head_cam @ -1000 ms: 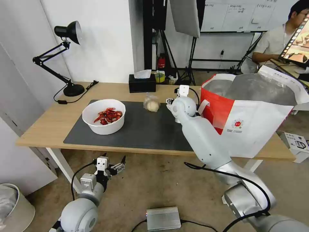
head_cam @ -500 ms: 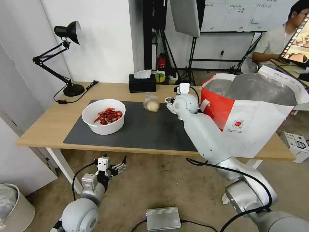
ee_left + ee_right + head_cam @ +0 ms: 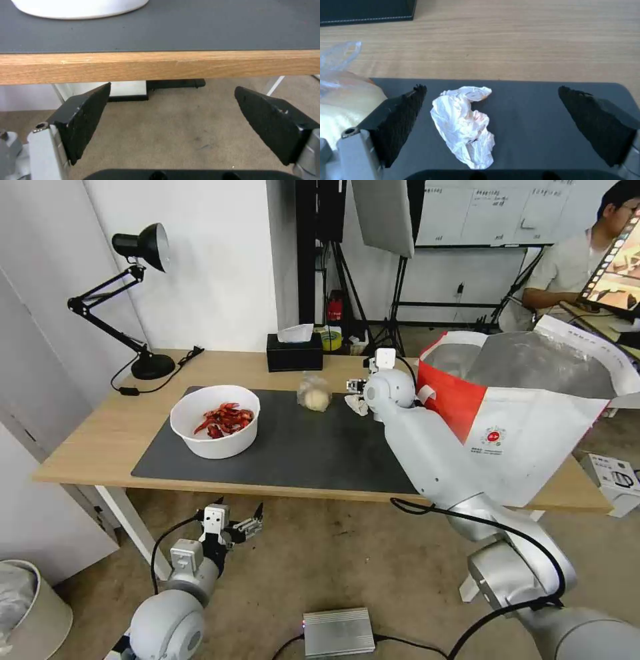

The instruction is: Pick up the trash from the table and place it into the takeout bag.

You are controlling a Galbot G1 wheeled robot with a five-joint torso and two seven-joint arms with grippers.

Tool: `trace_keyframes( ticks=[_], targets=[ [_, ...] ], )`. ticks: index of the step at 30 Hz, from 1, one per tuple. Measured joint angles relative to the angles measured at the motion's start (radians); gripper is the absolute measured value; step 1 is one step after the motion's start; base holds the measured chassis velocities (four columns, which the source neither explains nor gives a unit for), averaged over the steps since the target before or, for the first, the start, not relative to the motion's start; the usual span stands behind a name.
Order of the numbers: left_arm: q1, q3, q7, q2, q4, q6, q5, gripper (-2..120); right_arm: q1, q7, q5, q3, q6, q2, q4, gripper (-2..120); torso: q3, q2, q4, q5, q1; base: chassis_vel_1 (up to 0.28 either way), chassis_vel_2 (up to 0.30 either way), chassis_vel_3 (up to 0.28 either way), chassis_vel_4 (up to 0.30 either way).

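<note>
1. Light-wood table (image 3: 100, 437) on white legs fills the scene, with a dark grey mat (image 3: 293, 447) spread across its middle.
2. On the mat's far right corner lies the crumpled white tissue (image 3: 465, 125), a long, wrinkled wad with faint orange stains; in the right wrist view its long axis runs from about 12 to 6 o'clock, lengthwise between the black pads.
3. Over it hangs the right gripper (image 3: 491, 125), jaws spread wide and holding nothing (the tissue sits nearer one finger (image 3: 400, 120) than the other).
4. At roughly 9 o'clock from the tissue in the head view stands the clear bag (image 3: 314, 392) around a beige lump, its thin film glossy and puckered at the top.
5. Further toward 9 o'clock, well apart, sits the white round bowl (image 3: 215, 421) of red shells.
6. At 3 o'clock from the tissue rises the takeout bag (image 3: 527, 413), red and white with a silver foil lining, mouth gaping upward.
7. Behind, at 11 o'clock, rests the black tissue box (image 3: 294, 355).
8. Below the table's near edge, the left gripper (image 3: 171, 122) waits with jaws wide apart and empty.
</note>
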Motion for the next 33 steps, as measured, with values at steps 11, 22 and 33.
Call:
trace_keyframes(
  ticks=[11,22,33],
  targets=[
    [0.0,0.002,0.0,-0.002,0.003,0.0,0.0,100,0.013,-0.058,-0.022,-0.003,-0.001,0.003,-0.036,100,0.0,0.0,0.0,0.0,0.0,0.0,0.0,0.0,0.0],
    [-0.006,0.013,0.0,-0.003,0.01,-0.001,0.001,100,0.029,-0.155,-0.072,-0.006,-0.002,0.0,-0.105,100,0.0,0.0,0.0,0.0,0.0,0.0,0.0,0.0,0.0],
    [-0.009,0.021,0.0,-0.003,0.013,-0.001,0.001,100,0.045,-0.217,-0.093,-0.001,-0.002,0.004,-0.16,100,0.0,0.0,0.0,0.0,0.0,0.0,0.0,0.0,0.0]
  ],
)
